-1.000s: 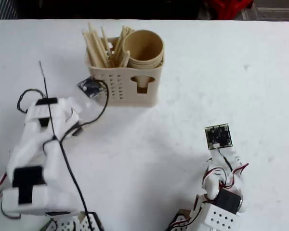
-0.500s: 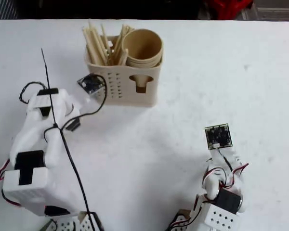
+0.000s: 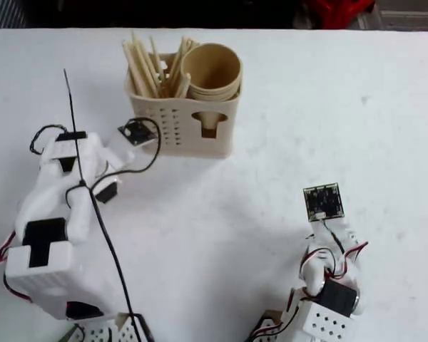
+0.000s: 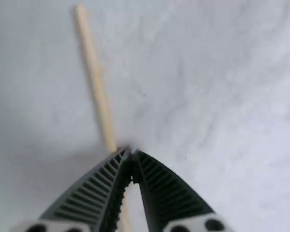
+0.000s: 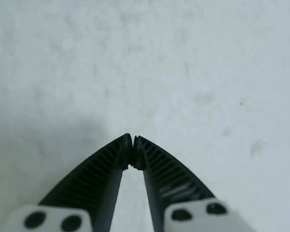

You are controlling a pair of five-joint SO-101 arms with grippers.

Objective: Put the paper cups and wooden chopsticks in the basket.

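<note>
**Fig.** Left gripper [image 4: 132, 153], just beside the basket [image 3: 182, 135], is shut above one wooden chopstick [image 4: 95, 87]. Right gripper [image 5: 132, 141], well apart from the basket, is closed and empty. Paper cups [image 3: 212, 71] stand inside the basket. Risk: the chopstick, if tip-held, may pivot, catch the basket rim and drop.

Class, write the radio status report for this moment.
Left gripper shut over one chopstick lying on the table. Right gripper shut, holding nothing. Basket holds cups and chopstick bundle. Nothing in the way.
</note>
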